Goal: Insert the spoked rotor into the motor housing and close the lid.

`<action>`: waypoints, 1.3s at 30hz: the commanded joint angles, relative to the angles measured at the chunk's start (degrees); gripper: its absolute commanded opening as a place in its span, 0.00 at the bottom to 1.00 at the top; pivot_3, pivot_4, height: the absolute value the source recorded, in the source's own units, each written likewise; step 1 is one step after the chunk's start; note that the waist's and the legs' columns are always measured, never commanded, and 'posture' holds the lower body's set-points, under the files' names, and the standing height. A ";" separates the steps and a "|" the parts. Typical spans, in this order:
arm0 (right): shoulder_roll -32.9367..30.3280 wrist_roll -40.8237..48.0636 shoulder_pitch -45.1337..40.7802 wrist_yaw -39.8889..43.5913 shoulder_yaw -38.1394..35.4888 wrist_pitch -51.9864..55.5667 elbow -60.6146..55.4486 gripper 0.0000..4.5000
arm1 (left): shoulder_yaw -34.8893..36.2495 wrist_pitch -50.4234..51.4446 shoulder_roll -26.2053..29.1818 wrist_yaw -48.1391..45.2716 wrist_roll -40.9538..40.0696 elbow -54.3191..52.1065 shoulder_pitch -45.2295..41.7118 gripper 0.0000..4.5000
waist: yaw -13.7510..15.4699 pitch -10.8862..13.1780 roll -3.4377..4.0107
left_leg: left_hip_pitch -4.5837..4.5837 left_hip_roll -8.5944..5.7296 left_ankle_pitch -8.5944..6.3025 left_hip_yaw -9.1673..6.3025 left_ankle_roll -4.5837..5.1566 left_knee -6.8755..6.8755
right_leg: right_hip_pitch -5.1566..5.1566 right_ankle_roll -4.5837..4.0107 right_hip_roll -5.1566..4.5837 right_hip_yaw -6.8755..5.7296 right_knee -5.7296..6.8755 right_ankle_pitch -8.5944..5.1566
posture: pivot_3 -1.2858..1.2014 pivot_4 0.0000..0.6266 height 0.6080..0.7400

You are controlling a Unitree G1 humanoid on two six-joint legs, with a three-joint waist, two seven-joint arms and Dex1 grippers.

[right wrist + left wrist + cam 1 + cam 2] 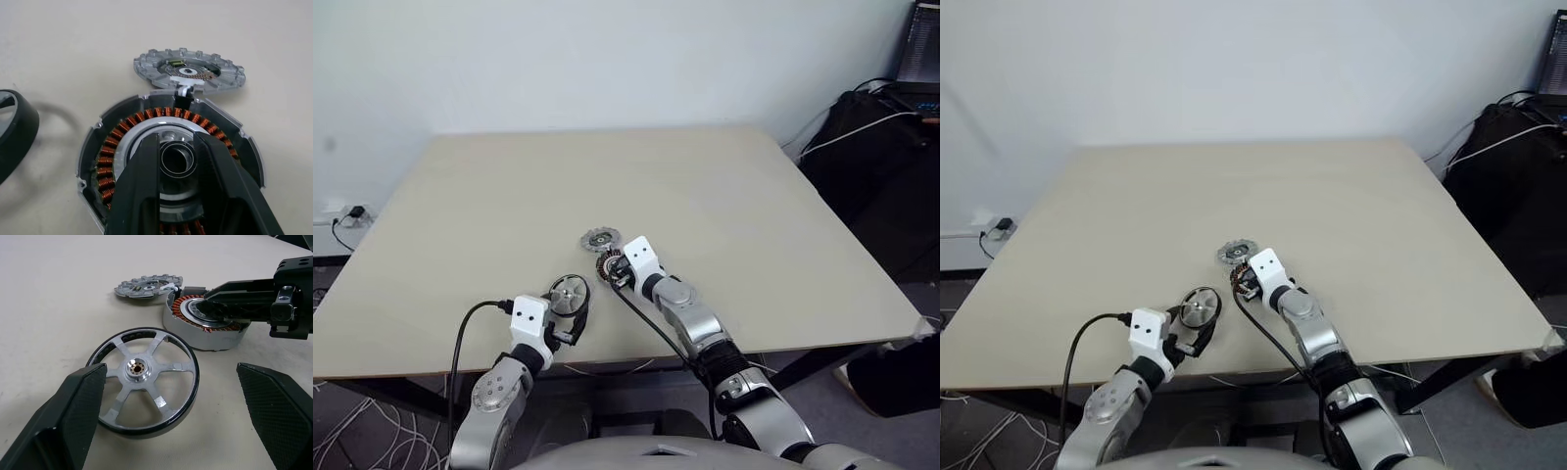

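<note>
Two grippers work on the table (460,196). Left gripper (171,396) is wide open around the wheel (144,381), ready to squeeze and lift it. Right gripper (177,147) pinches the housing (122,132) centre, steadying it. Lid (188,68) lies behind.

Head stereo pair: table (724,186) viewed from above, facing forward and down. Wrist cameras: set low and close, the left trained on the wheel, the right on the motor housing (171,161), both with the lid (146,285) behind.
</note>
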 commanded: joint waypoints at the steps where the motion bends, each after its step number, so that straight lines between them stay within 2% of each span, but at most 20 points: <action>1: 0.54 0.16 -1.94 0.36 -0.69 -1.33 -0.39 0.15 | 0.63 -1.88 0.07 -0.42 0.05 0.12 -0.73 1.00 | 0.00 0.00 0.00 | 0.01 0.00 0.00 0.00 0.00 0.00 | 0.00 0.00 0.01 0.00 0.01 0.00 | 0.52 0.00 1.00; 2: 0.63 0.21 -1.94 0.54 -0.61 -1.34 -0.38 0.15 | 0.66 -2.04 0.07 -0.43 0.05 0.28 -0.76 1.00 | 0.00 0.00 0.00 | 0.00 0.00 0.00 -0.01 0.00 0.00 | 0.00 0.00 0.01 0.00 0.01 0.00 | 0.52 0.00 1.00; 12: 1.19 0.06 -2.24 0.25 -0.54 -2.04 -0.92 0.88 | 0.80 -3.00 0.13 -0.64 0.03 1.44 -0.90 1.00 | -0.02 0.00 0.00 | 0.00 0.00 0.00 -0.01 0.00 0.00 | -0.01 0.00 0.00 0.01 0.01 0.00 | 0.52 0.00 1.00; 13: 1.22 0.33 -2.10 0.07 -0.86 -1.78 -1.83 0.88 | 0.82 -3.05 0.13 -0.70 0.01 1.47 -0.87 1.00 | -0.02 0.00 0.01 | 0.00 0.00 0.00 -0.01 0.00 0.00 | -0.01 0.00 0.00 0.01 0.01 0.00 | 0.52 0.00 1.00; 15: 1.19 1.01 -1.73 0.08 -1.46 -1.04 -3.84 0.83 | 0.87 -3.20 0.11 -0.77 -0.01 1.60 -0.83 1.00 | -0.01 0.00 0.01 | 0.00 0.00 0.00 -0.01 0.00 -0.01 | -0.02 0.00 0.00 0.01 0.01 0.00 | 0.52 0.00 1.00; 26: -0.03 -1.22 -0.11 -0.94 0.01 6.50 -12.99 0.04 | 0.81 -3.44 -0.04 -1.23 0.02 1.95 -0.86 1.00 | 0.02 0.01 0.01 | -0.02 0.00 0.00 -0.01 0.00 -0.05 | -0.06 -0.02 -0.02 0.03 0.01 -0.01 | 0.52 0.00 1.00; 27: -0.14 -1.77 -0.33 -0.84 0.65 7.07 -12.80 0.01 | 0.78 -3.41 -0.05 -1.27 0.03 1.98 -0.92 1.00 | 0.02 0.01 0.01 | -0.02 0.00 0.00 -0.01 0.00 -0.05 | -0.06 -0.02 -0.02 0.03 0.01 -0.01 | 0.52 0.00 1.00; 39: 1.32 -4.47 -5.36 -1.48 3.15 10.88 -6.07 0.01 | 0.43 -3.13 -0.60 -0.71 0.36 1.30 -0.47 1.00 | -0.01 0.01 0.02 | -0.01 0.00 0.01 -0.01 -0.02 -0.07 | -0.08 -0.02 0.00 0.03 0.02 0.00 | 0.52 0.00 1.00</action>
